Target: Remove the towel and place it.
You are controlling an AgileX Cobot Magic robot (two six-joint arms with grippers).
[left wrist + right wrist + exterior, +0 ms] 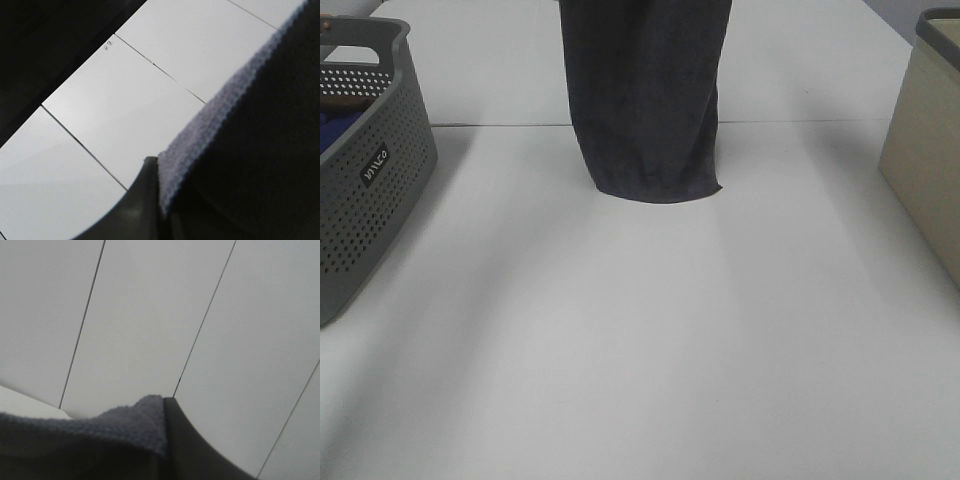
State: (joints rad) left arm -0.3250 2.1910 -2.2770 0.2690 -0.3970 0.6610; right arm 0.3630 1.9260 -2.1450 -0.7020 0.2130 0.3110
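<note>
The towel [645,100] hung straight down at the 12 o'clock side of the table [640,350]. Its long axis was upright and its top ran out of the high view. The lower hem sat low over the white top, but I couldn't tell whether it brushed the surface or hung just clear.

Neither arm showed from up high. At the left gripper [157,172] I saw one dark finger with the towel's woven edge pressed against it. The right gripper [167,412] showed the same, a corner of cloth tucked beside its one visible finger. Nothing else was carrying the cloth, so I took both to be pinched onto its upper edge and holding it up between them. The towel therefore lay directly below both grippers, with neither arm clearly nearer.

The grey holed basket [380,200] stood at about 9 o'clock with something blue [335,130] inside. A beige bin [930,170] stood at about 3 o'clock. Both were well apart from the hanging cloth. To my eye, laying it down would mean lowering it and drawing it toward 6 o'clock, onto the bare middle.
</note>
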